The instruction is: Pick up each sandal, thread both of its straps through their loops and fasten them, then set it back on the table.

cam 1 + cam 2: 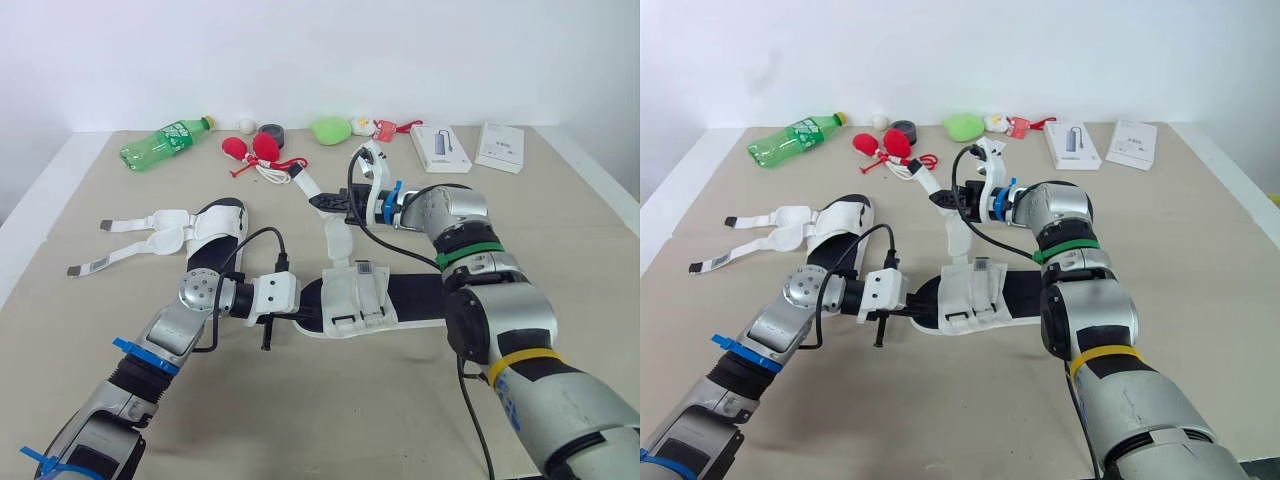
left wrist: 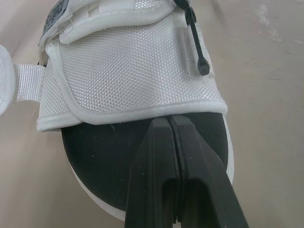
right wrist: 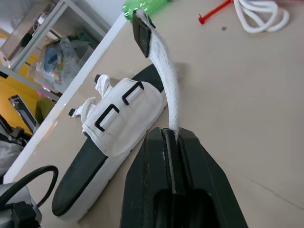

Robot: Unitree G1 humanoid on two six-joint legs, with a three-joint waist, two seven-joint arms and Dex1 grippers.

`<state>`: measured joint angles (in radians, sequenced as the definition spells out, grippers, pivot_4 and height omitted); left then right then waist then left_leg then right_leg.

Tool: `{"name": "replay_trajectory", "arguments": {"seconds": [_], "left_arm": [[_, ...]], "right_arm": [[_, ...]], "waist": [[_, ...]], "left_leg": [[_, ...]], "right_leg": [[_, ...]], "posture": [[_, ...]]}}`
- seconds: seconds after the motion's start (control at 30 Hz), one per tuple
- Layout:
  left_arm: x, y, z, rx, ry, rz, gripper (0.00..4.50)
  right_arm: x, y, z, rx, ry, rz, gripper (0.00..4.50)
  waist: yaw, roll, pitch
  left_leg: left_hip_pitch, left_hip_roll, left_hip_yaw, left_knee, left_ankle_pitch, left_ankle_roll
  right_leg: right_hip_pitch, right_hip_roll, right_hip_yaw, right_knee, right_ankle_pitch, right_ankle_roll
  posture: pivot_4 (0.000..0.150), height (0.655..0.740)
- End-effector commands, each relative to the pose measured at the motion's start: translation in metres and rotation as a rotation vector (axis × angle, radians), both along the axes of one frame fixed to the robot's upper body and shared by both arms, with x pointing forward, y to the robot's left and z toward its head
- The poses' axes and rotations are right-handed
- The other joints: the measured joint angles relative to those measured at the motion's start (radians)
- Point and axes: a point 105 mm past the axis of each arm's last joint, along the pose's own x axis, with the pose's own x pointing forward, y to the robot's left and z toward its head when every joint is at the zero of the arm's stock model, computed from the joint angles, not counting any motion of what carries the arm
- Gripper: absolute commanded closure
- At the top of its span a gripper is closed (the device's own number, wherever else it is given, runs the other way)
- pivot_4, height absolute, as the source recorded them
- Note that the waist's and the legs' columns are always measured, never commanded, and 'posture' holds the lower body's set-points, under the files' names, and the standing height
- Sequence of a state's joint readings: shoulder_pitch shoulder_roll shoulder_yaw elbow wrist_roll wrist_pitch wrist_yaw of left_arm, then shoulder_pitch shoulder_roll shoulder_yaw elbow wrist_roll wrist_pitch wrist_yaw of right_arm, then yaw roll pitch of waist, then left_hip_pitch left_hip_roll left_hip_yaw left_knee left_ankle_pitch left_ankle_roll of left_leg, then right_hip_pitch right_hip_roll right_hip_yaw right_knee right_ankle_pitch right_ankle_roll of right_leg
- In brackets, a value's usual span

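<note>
Two sandals sit on the table (image 1: pixel 560 230): left sandal (image 1: pixel 215 225) unfastened, centre sandal (image 1: pixel 415 300) with its strap (image 3: pixel 164 80) pinched in the right gripper (image 3: pixel 170 133). Left gripper (image 2: pixel 170 121) is clenched, tips against the sole (image 2: pixel 104 156). The strap looks light and floppy, best held near its tip.

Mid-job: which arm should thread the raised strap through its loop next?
Right. The right gripper pinches that strap, holding it up off the near sandal. The left gripper is shut against the black sole, so it is probably better suited to steadying it.
</note>
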<state>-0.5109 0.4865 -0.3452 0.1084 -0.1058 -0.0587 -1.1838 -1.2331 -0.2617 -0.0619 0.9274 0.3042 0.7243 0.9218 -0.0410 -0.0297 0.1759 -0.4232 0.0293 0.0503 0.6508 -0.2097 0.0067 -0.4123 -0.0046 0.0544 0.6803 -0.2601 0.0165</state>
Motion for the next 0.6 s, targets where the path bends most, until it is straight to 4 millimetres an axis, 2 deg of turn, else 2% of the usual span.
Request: {"name": "replay_trajectory", "arguments": {"seconds": [0.03, 0.07, 0.13, 0.2, 0.33, 0.4, 0.5, 0.6], "left_arm": [[-0.003, 0.000, -0.014, 0.047, 0.037, -0.007, 4.50], [-0.003, 0.000, -0.014, 0.047, 0.036, -0.007, 4.50], [-0.002, 0.000, -0.013, 0.047, 0.034, -0.006, 4.50], [-0.002, 0.000, -0.013, 0.047, 0.032, -0.006, 4.50], [-0.003, -0.002, -0.011, 0.034, 0.046, -0.021, 4.50], [-0.004, -0.001, -0.011, 0.034, 0.048, -0.025, 4.50], [-0.004, -0.001, -0.011, 0.035, 0.050, -0.026, 4.50], [-0.005, -0.002, -0.011, 0.036, 0.056, -0.026, 4.50]], "right_arm": [[-0.012, 0.001, 0.039, -0.069, -0.429, 0.095, 4.46], [-0.021, 0.002, 0.048, -0.094, -0.608, 0.124, 4.46], [-0.045, 0.003, 0.066, -0.040, -0.844, 0.162, 4.46], [-0.065, 0.003, 0.071, -0.058, -1.025, 0.211, 4.46], [-0.119, 0.006, 0.041, -0.294, -1.475, 0.538, 4.46], [-0.134, 0.005, 0.031, -0.336, -1.608, 0.647, 4.46], [-0.144, 0.003, 0.021, -0.377, -1.730, 0.755, 4.46], [-0.149, -0.003, 0.005, -0.444, -1.815, 0.882, 4.46]], "waist": [[0.002, 0.000, 0.000], [0.002, 0.000, 0.000], [0.003, 0.000, 0.000], [0.002, 0.001, 0.001], [0.004, 0.001, 0.001], [0.002, 0.001, 0.001], [0.002, 0.001, 0.001], [0.003, 0.001, 0.001]], "left_leg": [[0.000, 0.000, 0.000, 0.000, 0.000, 0.000], [-0.001, 0.000, -0.001, 0.000, 0.000, 0.000], [-0.001, 0.000, -0.001, 0.000, 0.000, 0.000], [-0.001, 0.000, -0.001, 0.000, -0.001, 0.000], [-0.001, 0.000, -0.001, 0.001, 0.000, 0.000], [0.001, 0.000, -0.001, 0.002, -0.001, 0.000], [0.003, 0.001, 0.000, 0.002, 0.000, 0.000], [0.005, 0.001, 0.000, 0.002, 0.000, 0.000]], "right_leg": [[0.000, 0.000, 0.000, 0.000, 0.000, 0.000], [0.000, 0.000, -0.001, 0.000, 0.000, 0.001], [0.000, 0.000, -0.001, 0.000, -0.001, 0.001], [0.000, 0.000, -0.001, 0.000, -0.001, 0.002], [0.000, 0.000, -0.001, 0.000, -0.001, 0.002], [0.001, 0.000, -0.001, 0.000, -0.001, 0.003], [0.003, 0.001, 0.000, 0.000, -0.003, 0.006], [0.004, 0.000, 0.000, 0.000, 0.000, 0.001]], "posture": [[0.150, 0.7400], [0.150, 0.7400], [0.150, 0.7400], [0.150, 0.7400], [0.150, 0.7400], [0.150, 0.7400], [0.150, 0.7400], [0.150, 0.7400]]}}
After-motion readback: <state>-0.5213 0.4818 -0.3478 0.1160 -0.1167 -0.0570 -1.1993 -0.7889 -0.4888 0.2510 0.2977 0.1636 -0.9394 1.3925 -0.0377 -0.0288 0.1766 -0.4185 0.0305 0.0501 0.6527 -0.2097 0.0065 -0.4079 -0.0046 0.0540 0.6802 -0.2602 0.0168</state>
